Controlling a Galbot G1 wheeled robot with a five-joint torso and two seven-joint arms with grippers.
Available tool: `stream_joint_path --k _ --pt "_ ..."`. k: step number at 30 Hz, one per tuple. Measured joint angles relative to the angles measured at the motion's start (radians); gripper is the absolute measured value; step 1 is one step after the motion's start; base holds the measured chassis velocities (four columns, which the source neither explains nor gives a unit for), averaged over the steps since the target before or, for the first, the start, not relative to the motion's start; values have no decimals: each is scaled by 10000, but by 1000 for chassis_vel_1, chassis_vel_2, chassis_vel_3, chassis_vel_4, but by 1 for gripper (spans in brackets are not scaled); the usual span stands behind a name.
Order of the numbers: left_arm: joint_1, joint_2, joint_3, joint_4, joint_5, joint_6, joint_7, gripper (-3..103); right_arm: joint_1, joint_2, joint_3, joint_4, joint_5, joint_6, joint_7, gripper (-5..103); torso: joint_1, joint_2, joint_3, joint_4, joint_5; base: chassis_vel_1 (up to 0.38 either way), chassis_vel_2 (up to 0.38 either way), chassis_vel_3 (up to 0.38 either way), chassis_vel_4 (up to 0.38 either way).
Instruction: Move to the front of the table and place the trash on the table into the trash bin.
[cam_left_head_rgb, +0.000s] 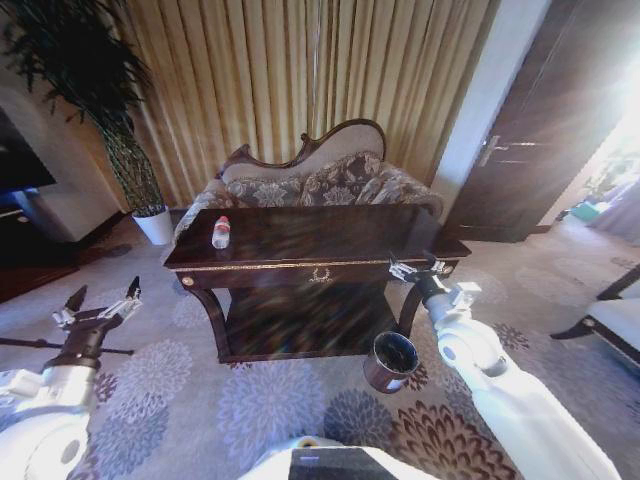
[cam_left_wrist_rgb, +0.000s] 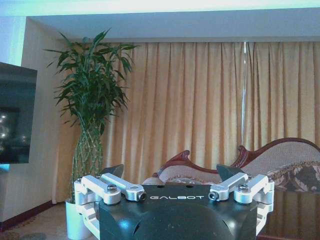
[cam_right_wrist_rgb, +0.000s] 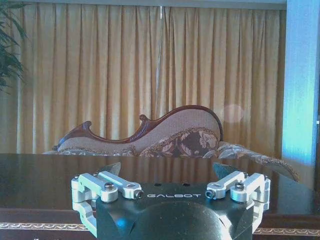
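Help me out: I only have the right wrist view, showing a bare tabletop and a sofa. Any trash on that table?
Observer: Yes, a bottle stands near the left end of the table.
Operator: Where's the bin?
Observer: The bin sits on the carpet by the table's right front leg.
Operator: And the left gripper?
Observer: The left gripper is open, over the carpet left of the table.

Surface (cam_left_head_rgb: 330, 228) top mostly bare; only the bottle (cam_left_head_rgb: 221, 232) stands near its left end. Sofa (cam_left_head_rgb: 320, 180) blocks close behind. Trash bin (cam_left_head_rgb: 390, 361) on carpet beside front right leg. Left of surface, floor open.
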Motion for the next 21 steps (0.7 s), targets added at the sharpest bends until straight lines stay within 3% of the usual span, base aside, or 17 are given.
stream_joint_path --k 9,21 --pt "22 -24 17 55 8 5 5 100 -63 -3 -79 -23 -70 17 -30 100 -1 1 0 1 1 -96 79 74 -82" --pt "6 0 36 97 13 8 17 100 -6 -20 -285 -98 -200 17 -35 100 6 -5 3 1 1 -228 242 227 -235"
